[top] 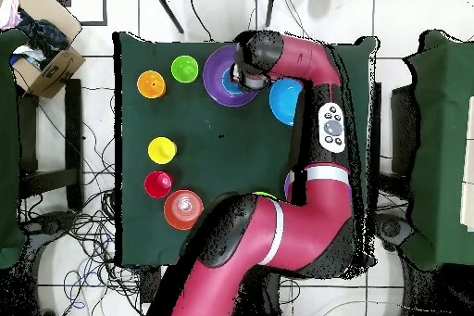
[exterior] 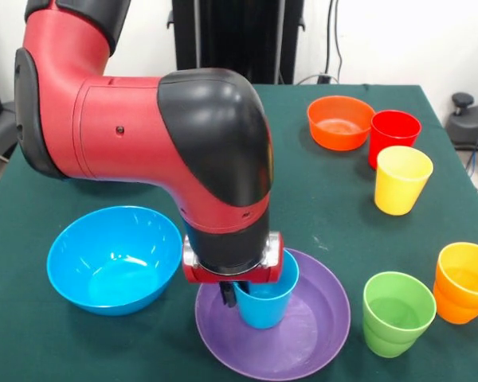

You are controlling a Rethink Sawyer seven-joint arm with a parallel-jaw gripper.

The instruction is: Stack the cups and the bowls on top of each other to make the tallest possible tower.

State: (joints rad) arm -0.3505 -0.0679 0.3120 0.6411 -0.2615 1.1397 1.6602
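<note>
A wide purple bowl (exterior: pixel 327 334) sits at the table's near edge, and a blue cup (exterior: pixel 263 306) stands upright inside it. My gripper (exterior: pixel 239 298) comes straight down over the cup and is shut on its rim, with one finger (exterior: pixel 227 296) against the cup's left wall. In the overhead view the gripper (top: pixel 248 79) covers the cup above the purple bowl (top: pixel 218 85). The deep blue bowl (exterior: pixel 111 259) lies just left of the purple one. The second purple bowl is out of view.
On the right stand a green cup (exterior: pixel 397 312), an orange cup (exterior: pixel 464 282), a yellow cup (exterior: pixel 401 179) and a red cup (exterior: pixel 393 135). An orange bowl (exterior: pixel 338 123) sits at the far back. The arm's elbow hangs over the table's middle.
</note>
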